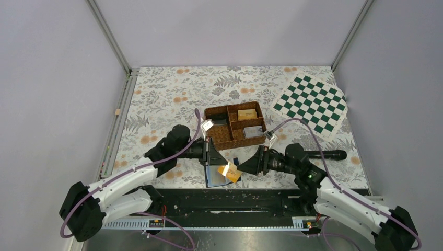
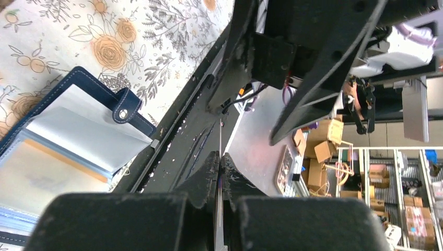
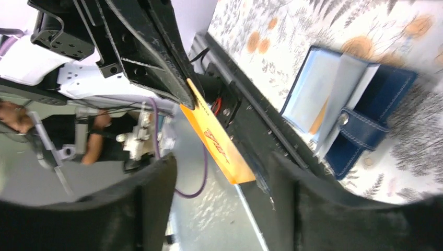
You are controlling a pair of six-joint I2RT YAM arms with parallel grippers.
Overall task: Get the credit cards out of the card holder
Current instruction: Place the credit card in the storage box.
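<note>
two arms meet above the near edge of the table in what looks like a handover of an orange card [image 3: 217, 138]. left gripper [image 2: 220, 163] is clamped on the card's upper end. right gripper [image 3: 222, 159] stands open, fingers either side of the lower end and seemingly clear of it. card holder [image 1: 215, 177] lies open, blue pockets up, at the near edge beneath the pair. done well, the right arm backs straight off without brushing the card, while the left pinches firmly before carrying it, likely to the tray [image 1: 225, 142] at mid-table. both forearms lie low, wrists rolled, fingers facing each other.
</note>
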